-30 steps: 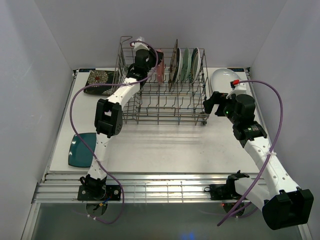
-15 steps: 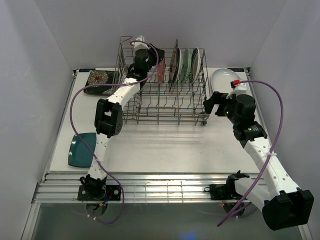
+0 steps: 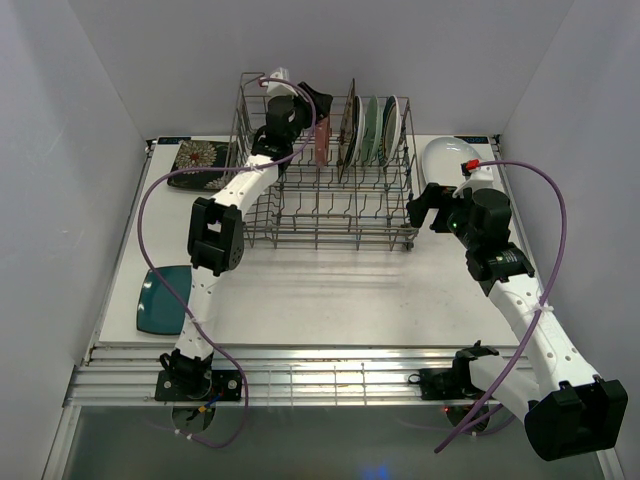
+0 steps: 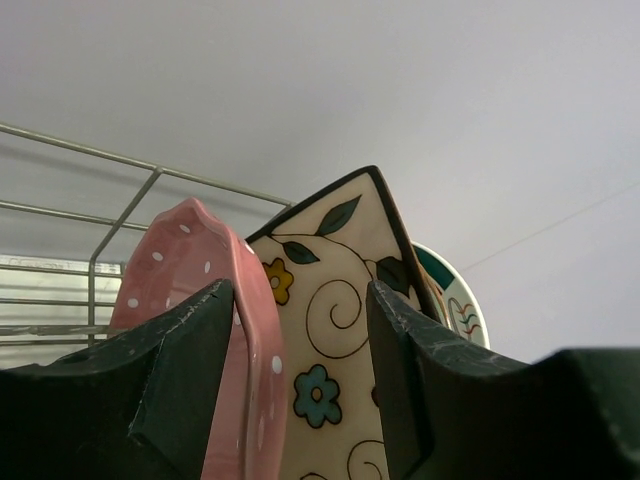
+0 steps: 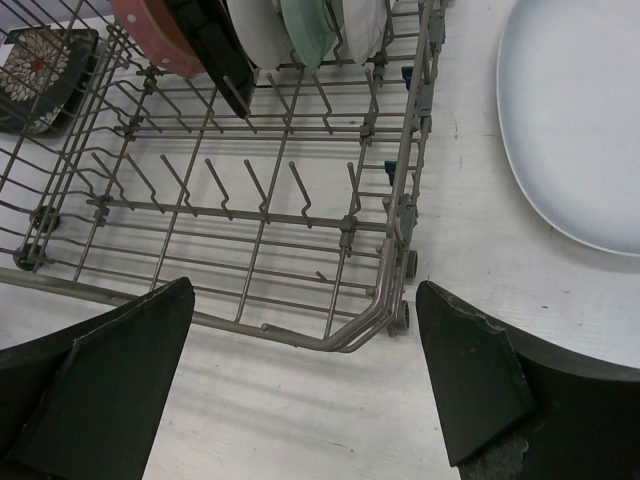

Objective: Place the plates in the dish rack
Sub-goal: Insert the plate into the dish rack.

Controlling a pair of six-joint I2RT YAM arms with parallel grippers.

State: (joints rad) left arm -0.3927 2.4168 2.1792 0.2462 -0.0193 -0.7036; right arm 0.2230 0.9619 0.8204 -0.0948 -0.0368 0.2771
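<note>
**Op:** Status on the load?

**Eng:** I judge you a bit past halfway. The dish rack (image 3: 300,190) sits at 12 o'clock on the table (image 3: 330,290). Standing on edge in its far row are the pink dotted plate (image 3: 320,140), the cream floral square (image 3: 350,125) and the round plates (image 3: 380,128). The near rows of tines are bare.

**Op:** What's left?

**Eng:** Three, all flat on the table. The black floral square (image 3: 200,160) lies at 10 o'clock, just beside the rack's left wall. The dark teal plate (image 3: 160,298) is at 8 o'clock, near the edge. The large white oval (image 3: 448,155) is at 2 o'clock, right of the rack.

**Op:** Left arm?

**Eng:** It's stretched out toward 12, reaching over the rack's left wall. Your left gripper (image 4: 297,295) is above the pink dotted plate. The claw is spread, and the pink rim and the cream square's corner show between the fingers. The right finger stands clear of the pink plate, so I read no pinch.

**Op:** Right arm?

**Eng:** The elbow is folded back toward 5 o'clock and the wrist hangs over the rack's near right corner, about 2 o'clock. Your right gripper (image 5: 305,300) is spread wide with nothing in it, looking down on bare tines. The oval is just to its right.
</note>
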